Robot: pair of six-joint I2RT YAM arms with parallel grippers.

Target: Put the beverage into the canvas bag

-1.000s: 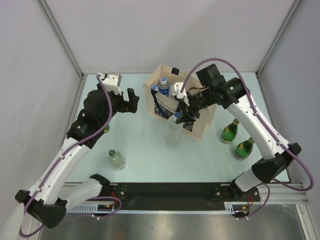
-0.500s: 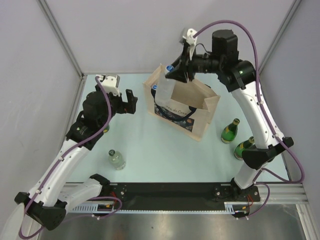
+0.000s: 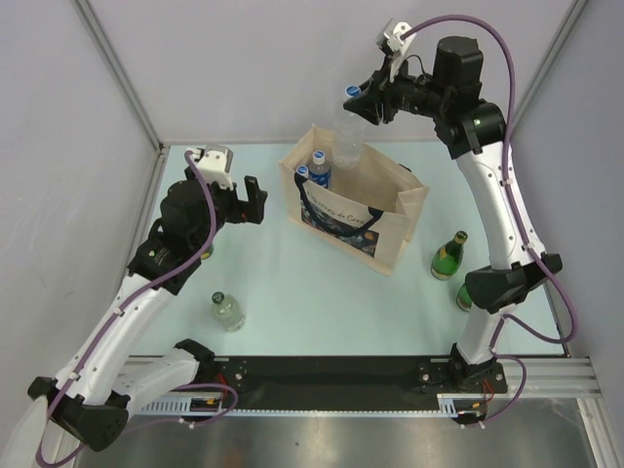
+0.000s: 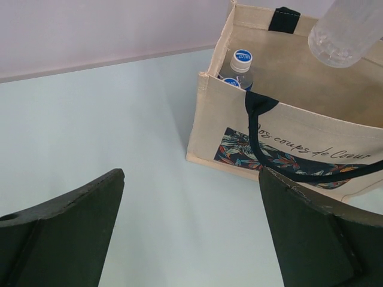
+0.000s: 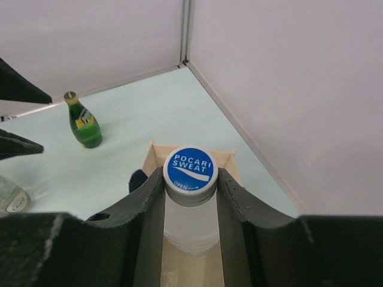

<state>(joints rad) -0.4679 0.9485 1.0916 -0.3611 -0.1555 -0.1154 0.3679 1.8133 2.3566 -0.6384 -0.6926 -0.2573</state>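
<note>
The beverage, a clear bottle (image 3: 345, 136) with a blue Pocari Sweat cap (image 5: 190, 168), hangs by its neck above the open canvas bag (image 3: 388, 244). My right gripper (image 3: 359, 100) is shut on the neck just under the cap, high over the bag's back left corner. In the left wrist view the bottle's base (image 4: 346, 31) hovers above the bag's mouth (image 4: 299, 84). Two blue-capped bottles (image 3: 318, 162) stand inside the bag at its left end. My left gripper (image 3: 255, 200) stays open to the left of the bag, with nothing between its fingers (image 4: 317, 233).
Two green glass bottles (image 3: 448, 255) (image 3: 475, 290) stand to the right of the bag. A small clear bottle (image 3: 227, 310) stands near the front left, and another green bottle (image 5: 84, 122) stands by the left arm. Enclosure walls and corner posts ring the table.
The right arm has lifted the bottle from the table in front of the bag, swung it up and back, and now holds it over the bag's opening. The left arm has stayed still.
</note>
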